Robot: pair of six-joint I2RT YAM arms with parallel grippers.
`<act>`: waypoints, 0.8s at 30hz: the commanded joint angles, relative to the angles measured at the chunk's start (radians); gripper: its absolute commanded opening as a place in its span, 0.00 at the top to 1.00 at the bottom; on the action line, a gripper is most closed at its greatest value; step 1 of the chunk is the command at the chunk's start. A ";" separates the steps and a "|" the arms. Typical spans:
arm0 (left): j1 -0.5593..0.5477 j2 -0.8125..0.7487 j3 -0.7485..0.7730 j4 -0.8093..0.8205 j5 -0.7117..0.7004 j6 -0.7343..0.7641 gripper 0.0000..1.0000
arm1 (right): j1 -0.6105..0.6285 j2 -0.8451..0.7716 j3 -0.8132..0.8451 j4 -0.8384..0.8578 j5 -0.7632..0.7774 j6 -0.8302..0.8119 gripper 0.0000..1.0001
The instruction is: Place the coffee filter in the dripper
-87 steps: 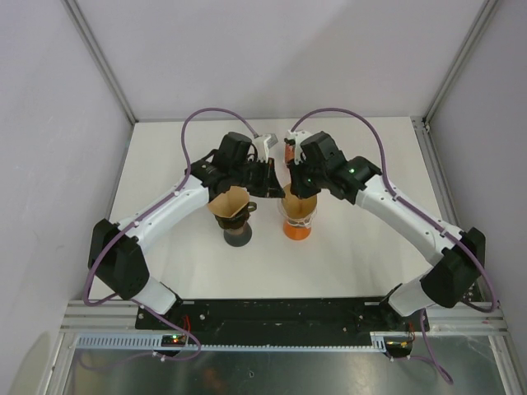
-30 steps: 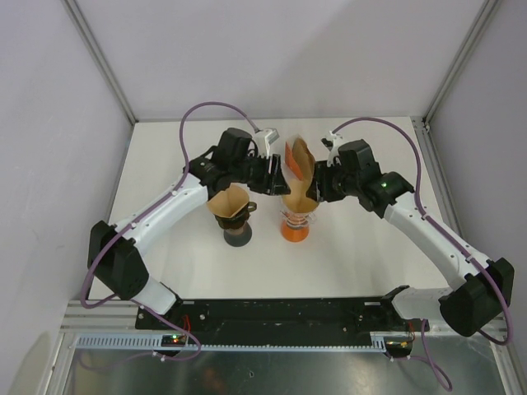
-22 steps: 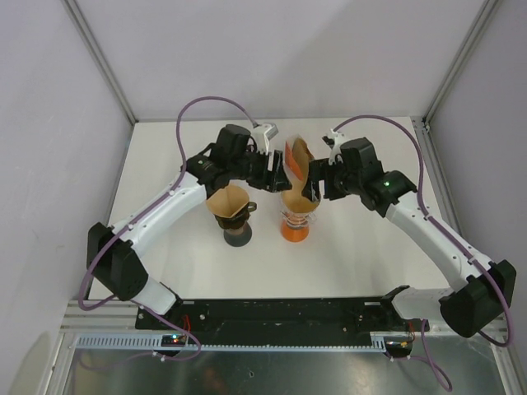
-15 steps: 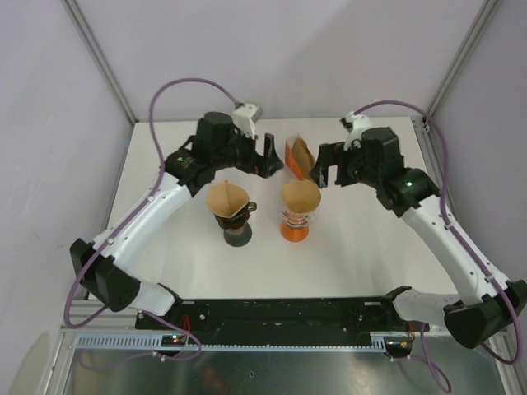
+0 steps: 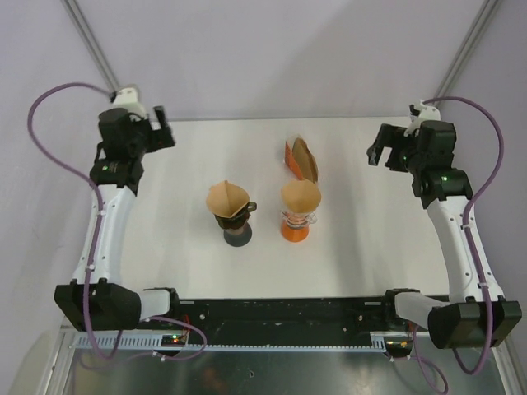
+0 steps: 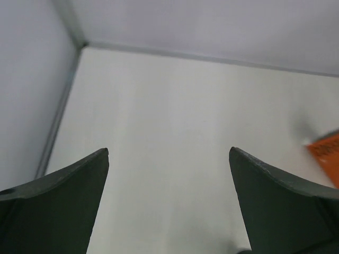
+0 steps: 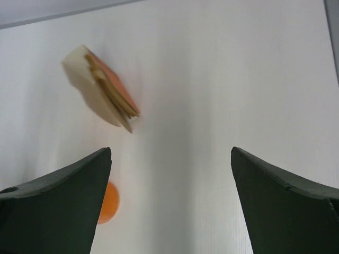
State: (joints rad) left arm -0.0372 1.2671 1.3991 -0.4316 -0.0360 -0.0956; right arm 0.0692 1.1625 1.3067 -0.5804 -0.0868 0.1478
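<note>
Two drippers stand mid-table. The black dripper (image 5: 235, 220) carries a brown coffee filter (image 5: 226, 196). The orange dripper (image 5: 296, 224) also has a brown filter (image 5: 300, 195) seated in its top. My left gripper (image 5: 163, 129) is open and empty at the far left corner, well away from both. Its wrist view shows only bare table between the fingers (image 6: 169, 153). My right gripper (image 5: 377, 145) is open and empty at the far right. In its wrist view (image 7: 170, 151) a bit of the orange dripper (image 7: 108, 202) peeks past the left finger.
A stack of spare filters in an orange holder (image 5: 300, 158) lies behind the orange dripper, also visible as the filter stack (image 7: 103, 87) and as an orange corner (image 6: 326, 153). White walls and metal frame posts close in the table (image 5: 354, 247) on three sides.
Both grippers opened, let go of the filter over the orange dripper and pulled back to the far corners. The filter now sits in the orange dripper.
</note>
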 commanded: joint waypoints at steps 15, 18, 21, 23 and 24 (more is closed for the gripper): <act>0.404 -0.213 -0.651 0.432 0.021 0.084 0.00 | -0.136 -0.117 -0.459 0.342 -0.055 0.038 0.01; 0.405 -0.240 -0.763 0.535 0.027 0.077 0.00 | -0.137 -0.172 -0.555 0.431 -0.045 0.041 0.01; 0.405 -0.274 -0.871 0.665 0.072 0.086 0.00 | -0.135 -0.228 -0.658 0.511 -0.035 0.052 0.01; 0.405 -0.298 -0.939 0.718 0.121 0.092 0.00 | -0.136 -0.257 -0.711 0.553 -0.024 0.056 0.01; 0.405 -0.310 -0.961 0.737 0.144 0.093 0.00 | -0.136 -0.270 -0.733 0.583 -0.019 0.057 0.01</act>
State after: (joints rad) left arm 0.3614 1.0176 0.5179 0.0948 0.0143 -0.0277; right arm -0.0624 0.9501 0.6399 -0.1745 -0.1360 0.1909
